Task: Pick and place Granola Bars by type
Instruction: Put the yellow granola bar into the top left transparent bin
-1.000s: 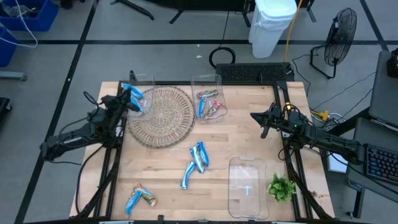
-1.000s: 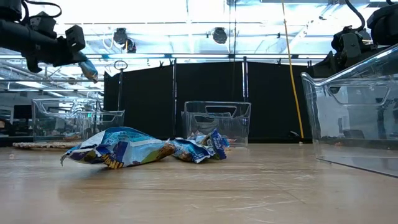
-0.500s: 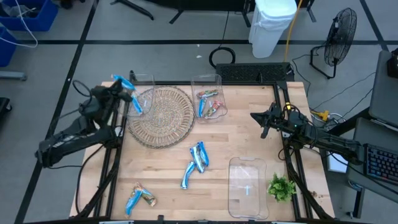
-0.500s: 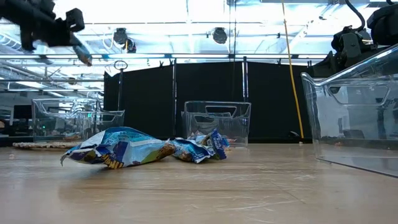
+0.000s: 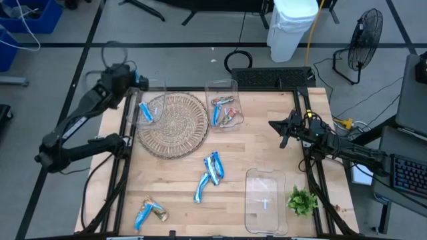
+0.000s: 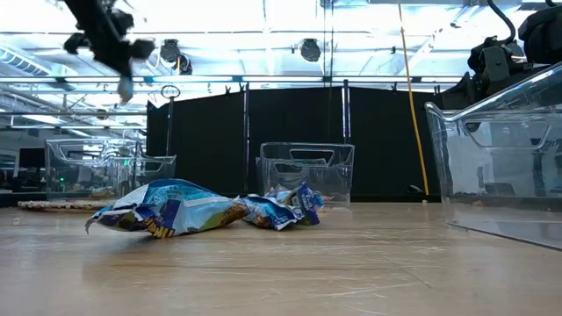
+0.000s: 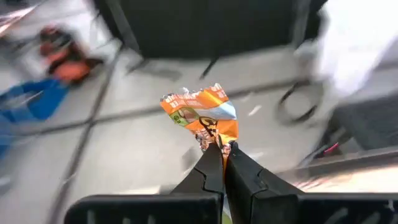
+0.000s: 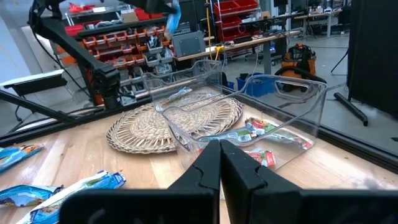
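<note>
Left gripper (image 5: 138,81) has swung from beside the left bin (image 5: 148,100) to the table's far-left corner, pinching a bar (image 7: 202,115) that hangs long-axis down; right gripper (image 5: 283,137), pressed shut, waits by the right edge

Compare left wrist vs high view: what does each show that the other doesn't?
Left wrist only: the wrapper held by the left gripper shows an orange printed face, pinched at its lower end between shut fingers.

High only: the table layout: woven mat, clear bin with bars, clear bin at the far left corner with a blue bar in it, empty bin, loose blue bars, green sprig, and the right gripper waiting, shut, at the right side.

Both: the left gripper raised near the table's far left corner.
</note>
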Controlling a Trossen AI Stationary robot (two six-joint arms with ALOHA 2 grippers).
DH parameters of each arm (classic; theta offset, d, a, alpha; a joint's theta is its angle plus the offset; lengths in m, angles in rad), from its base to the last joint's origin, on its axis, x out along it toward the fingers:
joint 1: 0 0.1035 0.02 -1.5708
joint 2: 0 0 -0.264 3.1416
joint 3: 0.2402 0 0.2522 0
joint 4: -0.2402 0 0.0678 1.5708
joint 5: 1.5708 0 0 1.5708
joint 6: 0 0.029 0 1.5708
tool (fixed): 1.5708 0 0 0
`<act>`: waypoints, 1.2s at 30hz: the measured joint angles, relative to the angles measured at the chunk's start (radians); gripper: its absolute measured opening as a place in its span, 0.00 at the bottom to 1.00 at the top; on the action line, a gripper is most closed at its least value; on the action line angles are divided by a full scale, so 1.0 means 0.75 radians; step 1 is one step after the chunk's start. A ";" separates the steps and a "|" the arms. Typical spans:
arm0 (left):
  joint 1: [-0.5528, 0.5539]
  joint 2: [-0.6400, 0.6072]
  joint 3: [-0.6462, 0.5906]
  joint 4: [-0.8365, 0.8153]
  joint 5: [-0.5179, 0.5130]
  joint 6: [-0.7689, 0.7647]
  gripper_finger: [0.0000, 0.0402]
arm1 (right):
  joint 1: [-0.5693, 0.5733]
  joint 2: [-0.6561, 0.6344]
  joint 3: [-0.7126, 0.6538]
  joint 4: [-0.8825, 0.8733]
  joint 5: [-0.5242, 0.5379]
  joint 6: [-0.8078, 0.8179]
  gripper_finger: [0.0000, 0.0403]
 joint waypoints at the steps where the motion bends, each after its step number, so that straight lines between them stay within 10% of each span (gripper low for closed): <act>1: -0.001 0.011 0.002 -0.042 -0.032 0.003 0.01 | 0.000 0.000 0.000 0.000 0.001 0.000 0.00; 13: -0.028 -0.005 -0.013 -0.146 0.214 -0.191 0.01 | 0.001 0.005 0.000 -0.001 0.000 0.000 0.00; 36: 0.014 -0.005 -0.584 0.015 0.414 -0.324 0.01 | 0.001 0.005 0.000 -0.001 0.000 0.000 0.00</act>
